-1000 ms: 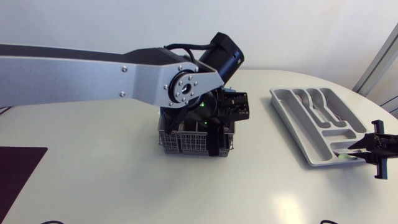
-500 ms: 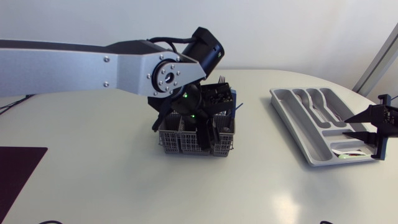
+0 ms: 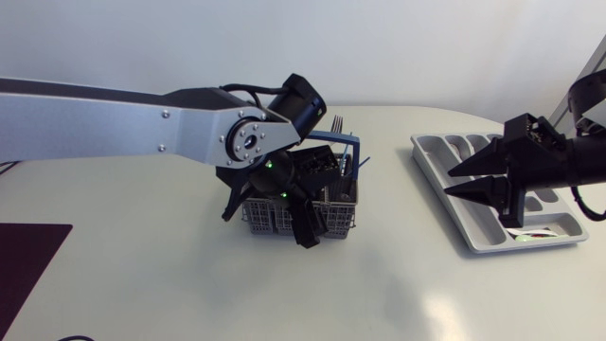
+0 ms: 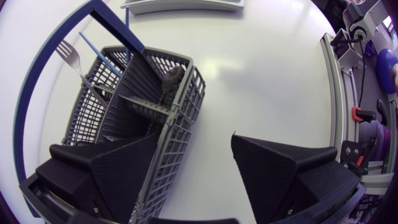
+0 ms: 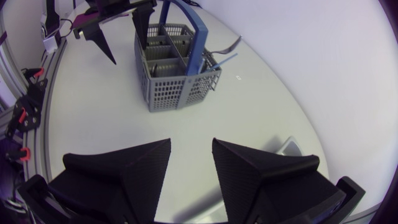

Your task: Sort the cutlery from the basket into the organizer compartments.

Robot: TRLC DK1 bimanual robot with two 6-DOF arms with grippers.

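Left gripper is sitting wide open, empty, straddling a wall of the basket at frame centre. It's probably needing to shift onto the fork at the basket's upper edge before closing. Right gripper is hovering open, empty, beside the organizer at right.

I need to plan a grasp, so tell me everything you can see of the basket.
The basket looks like grey perforated plastic. It is split into compartments, and a blue hoop handle arches over it. It stands upright on the table. A fork and a blue-handled piece stick out of one end compartment. The left gripper is open and straddles one side wall, with one finger inside a compartment and the other outside.
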